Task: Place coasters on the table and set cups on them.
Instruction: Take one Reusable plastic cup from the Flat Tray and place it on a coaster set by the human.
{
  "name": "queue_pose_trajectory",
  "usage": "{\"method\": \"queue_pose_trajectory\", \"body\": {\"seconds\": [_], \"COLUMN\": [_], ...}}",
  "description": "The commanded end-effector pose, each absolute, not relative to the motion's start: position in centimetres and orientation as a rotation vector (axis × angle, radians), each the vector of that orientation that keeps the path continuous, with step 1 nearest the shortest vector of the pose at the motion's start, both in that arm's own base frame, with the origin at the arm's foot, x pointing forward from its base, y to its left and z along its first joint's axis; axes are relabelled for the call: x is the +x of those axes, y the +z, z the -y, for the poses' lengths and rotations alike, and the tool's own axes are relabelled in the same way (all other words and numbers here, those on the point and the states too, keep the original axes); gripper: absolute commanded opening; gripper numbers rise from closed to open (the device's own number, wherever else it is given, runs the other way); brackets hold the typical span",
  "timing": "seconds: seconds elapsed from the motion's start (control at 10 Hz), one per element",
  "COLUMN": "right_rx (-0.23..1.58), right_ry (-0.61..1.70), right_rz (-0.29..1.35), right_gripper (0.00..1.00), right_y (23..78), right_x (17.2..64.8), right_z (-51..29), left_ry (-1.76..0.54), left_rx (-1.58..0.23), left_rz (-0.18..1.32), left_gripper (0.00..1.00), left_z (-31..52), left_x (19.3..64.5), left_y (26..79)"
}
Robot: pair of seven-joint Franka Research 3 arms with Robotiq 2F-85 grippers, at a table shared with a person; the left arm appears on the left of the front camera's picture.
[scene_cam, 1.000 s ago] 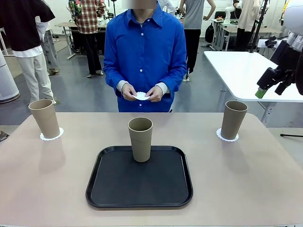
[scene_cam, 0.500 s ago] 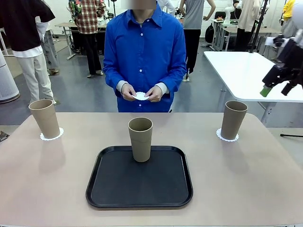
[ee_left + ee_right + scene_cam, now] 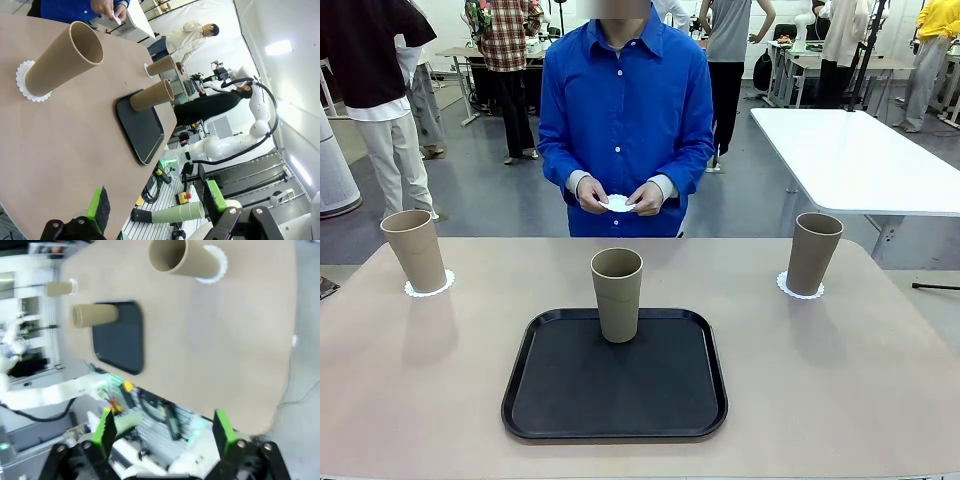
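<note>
The cup in the middle stands upright on the black tray, with no coaster under it. Two other cups sit on lacy paper coasters near the far corners of the counter. It seems light, stiff, matte and tapered, so a pinch across the mid-wall should hold. The left tool and the right tool are both spread and empty.

Open lab hall: grey floor, white worktable, bystanders standing in background.
</note>
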State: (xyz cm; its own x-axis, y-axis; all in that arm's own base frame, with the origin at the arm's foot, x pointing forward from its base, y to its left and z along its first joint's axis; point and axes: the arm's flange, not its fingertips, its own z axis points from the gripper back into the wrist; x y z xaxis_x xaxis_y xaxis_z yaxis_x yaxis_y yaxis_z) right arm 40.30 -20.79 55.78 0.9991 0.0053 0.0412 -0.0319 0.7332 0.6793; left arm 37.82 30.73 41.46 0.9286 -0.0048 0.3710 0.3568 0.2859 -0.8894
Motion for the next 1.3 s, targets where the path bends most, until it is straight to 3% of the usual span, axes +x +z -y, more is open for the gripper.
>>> {"method": "queue_pose_trajectory", "body": {"seconds": [0.0, 0.5, 0.8, 1.2], "right_rx": [0.895, 1.224, 1.343, 1.352], "right_ry": [0.046, 0.056, 0.018, 0.033], "right_rz": [0.084, 0.383, 0.356, 0.287], "right_gripper": [1.0, 1.0, 1.0, 1.0], "right_y": [54.2, 45.8, 42.0, 40.2], "right_x": [42.6, 40.4, 40.8, 41.9], "right_z": [23.9, 32.3, 33.7, 33.0], "left_ry": [-0.242, -0.242, -0.242, -0.242], "left_rx": [-1.26, -1.26, -1.26, -1.26], "left_rz": [0.319, 0.319, 0.319, 0.319], "left_gripper": [1.0, 1.0, 1.0, 1.0], "left_z": [-30.7, -30.7, -30.7, -30.7], "left_x": [37.7, 37.7, 37.7, 37.7], "left_y": [41.8, 41.8, 41.8, 41.8]}}
